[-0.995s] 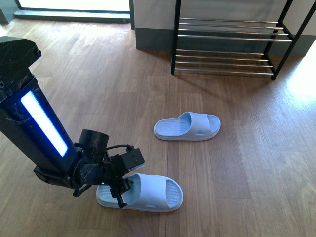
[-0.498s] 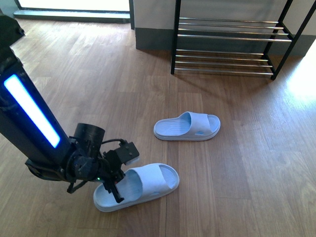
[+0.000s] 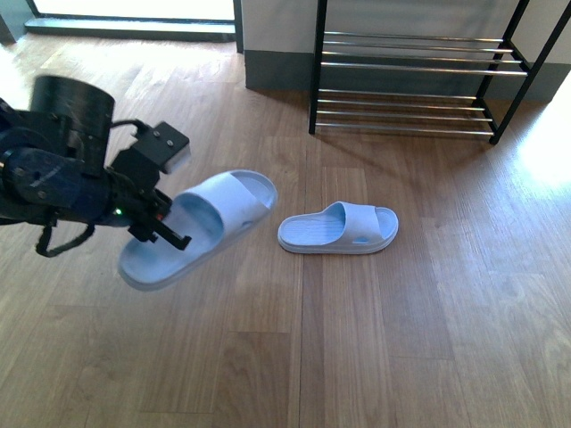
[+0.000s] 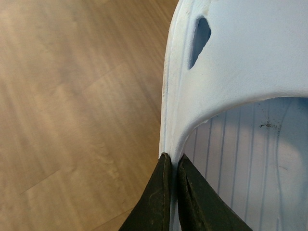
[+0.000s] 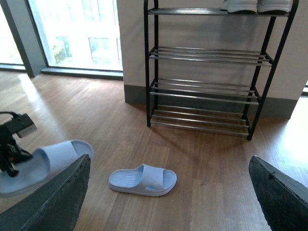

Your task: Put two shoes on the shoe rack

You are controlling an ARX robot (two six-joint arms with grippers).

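Left pincer (image 3: pixel 168 235) clamped narrow on side edge of lifted slide (image 3: pixel 210 218), toe toward 2 o'clock; shoe rack (image 3: pixel 410 80) lay at 2 o'clock, well apart. Second slide (image 3: pixel 337 230) sat on floor (image 3: pixel 410 348). Right pincer (image 5: pixel 167 166) gaped wide.

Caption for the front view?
Left gripper holds one pale sandal above the floor; the other lies before the shoe rack.

Floor (image 3: pixel 428 357): smooth wood-grain planks, low sheen. Held sandal (image 3: pixel 214 209): matt pale-blue moulded plastic, ribbed footbed. Shoe rack (image 3: pixel 410 66): matt black metal frame, glossy silver rods.
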